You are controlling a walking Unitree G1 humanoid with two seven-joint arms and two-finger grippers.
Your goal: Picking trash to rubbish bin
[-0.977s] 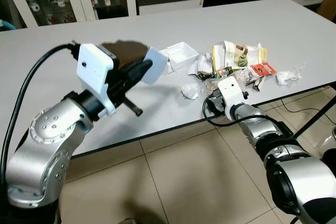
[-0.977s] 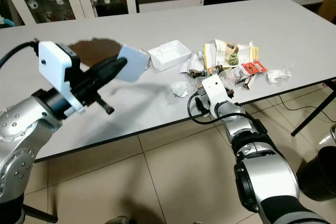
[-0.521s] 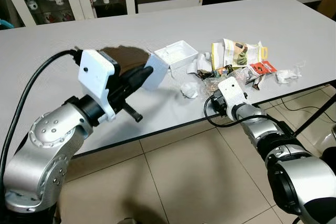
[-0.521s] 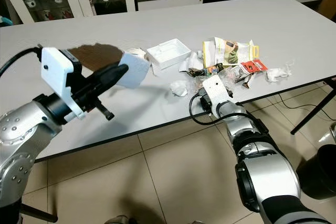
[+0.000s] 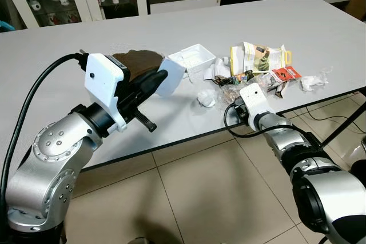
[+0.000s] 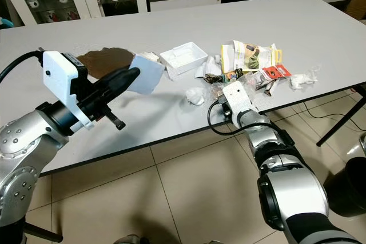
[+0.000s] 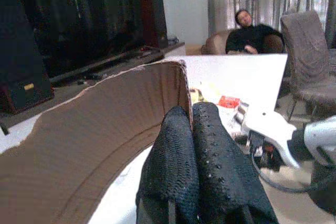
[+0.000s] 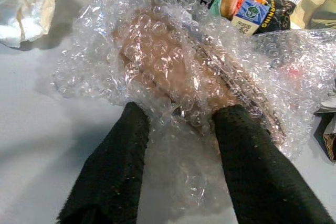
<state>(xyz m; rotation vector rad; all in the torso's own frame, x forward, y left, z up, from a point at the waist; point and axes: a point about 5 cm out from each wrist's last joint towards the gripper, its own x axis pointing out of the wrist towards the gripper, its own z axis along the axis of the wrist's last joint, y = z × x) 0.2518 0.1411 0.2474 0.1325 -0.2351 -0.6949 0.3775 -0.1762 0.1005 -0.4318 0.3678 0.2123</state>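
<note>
The left gripper (image 5: 155,78) is raised above the near left part of the grey surface (image 5: 320,27), its two black fingers (image 7: 202,150) pressed together on the edge of a torn piece of cardboard (image 5: 150,68) — brown on the inside, white on the outside. The cardboard hangs in the air clear of the surface, just left of the white open box (image 5: 194,59) that lies further in.

The right gripper (image 8: 178,129) reaches low over the near edge of the surface, toward the litter pile. Its fingers (image 8: 113,156) are spread wide, one on each side of a crumpled sheet of clear bubble wrap (image 8: 173,61), their tips pushed into its near folds; the wrap lies on the surface and is not lifted. Whether the fingers grip it firmly cannot be told.

Beyond the bubble wrap, touching it, sits a dark snack wrapper (image 8: 247,3) with an orange and blue label. To the left of the pile lies a crumpled white paper ball (image 5: 206,99). Further right are a yellow and white paper bag (image 5: 257,58), a small red packet (image 5: 286,75) and a white crumpled tissue (image 5: 311,83) near the right edge.

In the left wrist view, a person (image 7: 252,32) in dark clothes sits in an armchair beyond the surface — well apart from the robot.
</note>
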